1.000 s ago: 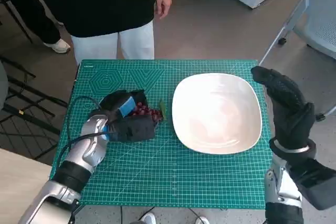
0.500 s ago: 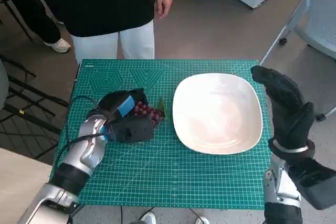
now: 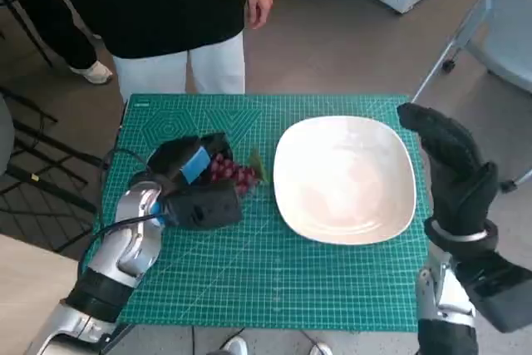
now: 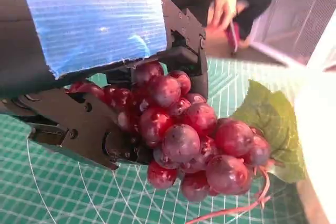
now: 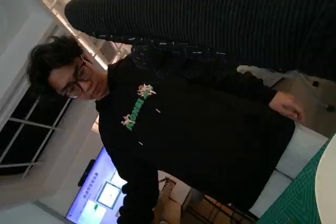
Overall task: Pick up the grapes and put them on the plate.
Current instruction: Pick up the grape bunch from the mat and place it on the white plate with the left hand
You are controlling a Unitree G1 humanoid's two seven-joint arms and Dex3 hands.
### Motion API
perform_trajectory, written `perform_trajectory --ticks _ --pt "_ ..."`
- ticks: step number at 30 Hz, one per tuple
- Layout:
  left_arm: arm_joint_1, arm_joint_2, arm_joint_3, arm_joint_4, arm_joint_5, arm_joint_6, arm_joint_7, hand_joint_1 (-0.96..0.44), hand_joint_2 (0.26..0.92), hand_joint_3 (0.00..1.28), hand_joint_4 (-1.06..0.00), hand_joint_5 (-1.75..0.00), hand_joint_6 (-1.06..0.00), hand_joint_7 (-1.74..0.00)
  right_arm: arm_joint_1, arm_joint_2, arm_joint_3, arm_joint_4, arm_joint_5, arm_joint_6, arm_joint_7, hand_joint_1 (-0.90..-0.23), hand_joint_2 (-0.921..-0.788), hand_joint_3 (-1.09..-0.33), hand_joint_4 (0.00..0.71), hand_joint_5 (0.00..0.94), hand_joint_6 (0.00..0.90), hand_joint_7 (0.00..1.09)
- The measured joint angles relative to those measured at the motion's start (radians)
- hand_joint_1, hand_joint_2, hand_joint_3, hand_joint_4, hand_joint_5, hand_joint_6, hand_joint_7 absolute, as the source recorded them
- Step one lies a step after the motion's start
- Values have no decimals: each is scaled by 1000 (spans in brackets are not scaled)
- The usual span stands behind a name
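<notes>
Left hand, black with blue tape on its back, reaching in from the left over the green gridded cutting mat on the counter, forearm angled up toward the mat's middle. Black fingers wrapped around the upper part of the bunch of dark red grapes; in the left wrist view the berries sit pressed between the fingers, lower half of the cluster and a green leaf hanging free on the plate side. Cannot tell whether the bunch is off the mat or touching it. In the head view grapes poke out from under the hand, just beside the left rim of the white rounded-square plate, not on it.

Right hand in black knitted glove held upright at the plate's right edge, fingers extended and close together, holding nothing.

Person in black top and white trousers standing at the far side of the counter.
</notes>
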Motion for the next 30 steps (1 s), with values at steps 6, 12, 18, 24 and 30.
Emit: perform_trajectory --ticks 6,12,18,24,30 --pt "22 10 16 -64 6 9 0 1 921 190 -598 -1305 -446 -1294 -4 1 0 7 0 -4 0 -590 -921 -729 189 0 -1 400" --pt "35 24 31 -119 9 10 0 1 921 193 -586 -1294 -446 -1318 -7 2 0 16 0 -11 0 -591 -921 -727 189 0 -1 400" --pt "44 37 49 -173 12 10 -5 1 921 188 -594 -1278 -451 -1321 -10 2 0 24 0 -15 0 -591 -921 -725 191 1 -1 402" --pt "44 50 70 -223 23 10 -13 1 921 160 -633 -1226 -474 -1306 -13 2 1 25 0 -17 0 -591 -921 -725 191 1 -1 404" --pt "41 50 81 -244 38 10 -13 1 921 135 -661 -1180 -503 -1290 -16 2 0 25 1 -17 0 -591 -921 -725 191 1 -1 404"
